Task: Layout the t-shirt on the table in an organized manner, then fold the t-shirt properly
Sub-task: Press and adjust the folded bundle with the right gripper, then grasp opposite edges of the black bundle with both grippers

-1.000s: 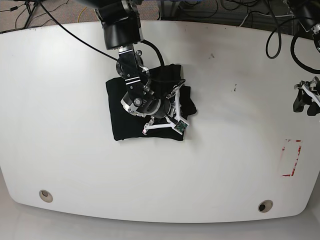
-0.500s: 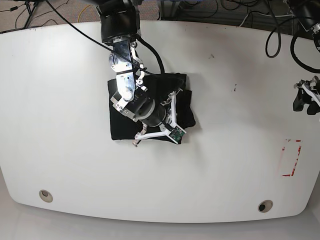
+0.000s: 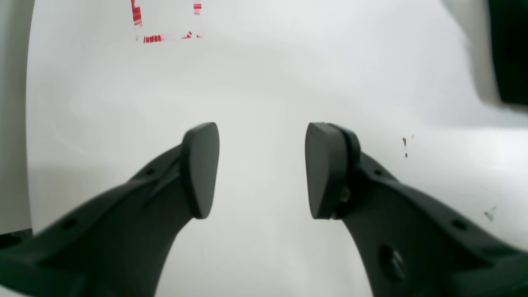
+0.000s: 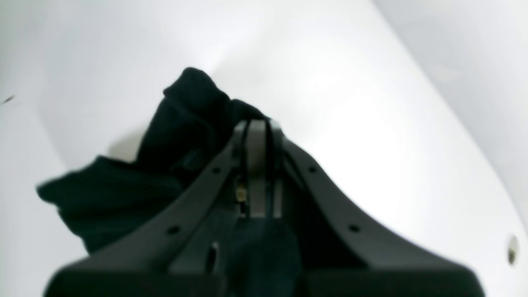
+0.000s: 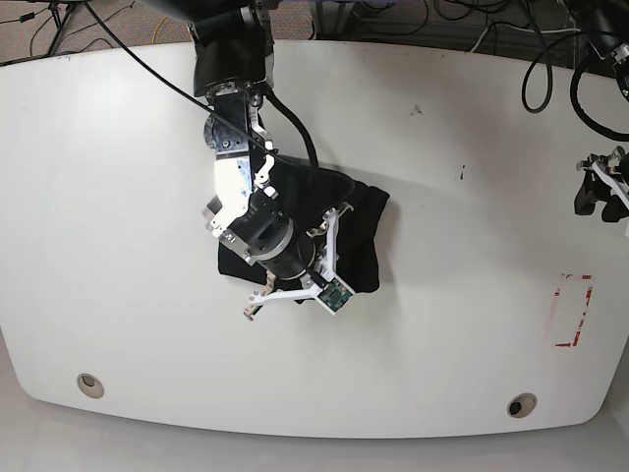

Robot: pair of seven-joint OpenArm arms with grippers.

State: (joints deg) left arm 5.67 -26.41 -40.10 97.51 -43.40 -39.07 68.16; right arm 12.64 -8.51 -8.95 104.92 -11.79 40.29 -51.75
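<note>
The black t-shirt (image 5: 360, 230) lies bunched in the middle of the white table (image 5: 442, 324), partly under my right arm. In the right wrist view my right gripper (image 4: 258, 128) is shut, pinching a fold of the t-shirt (image 4: 177, 136), which humps up past the fingertips. The base view hides those fingertips under the wrist (image 5: 267, 244). The shirt's print is not visible. My left gripper (image 3: 262, 169) hangs open over bare table with nothing between its fingers. It sits at the far right edge of the base view (image 5: 601, 193), well away from the shirt.
A red-outlined rectangle mark (image 5: 573, 310) (image 3: 165, 20) sits near the right side, ahead of the left gripper. Two grommet holes (image 5: 89, 383) (image 5: 521, 404) lie near the front edge. Cables hang behind the back edge.
My right arm has moved toward the table's front, still shut on the cloth. The shirt has shifted with it and bunched up more. The left arm has not moved.
</note>
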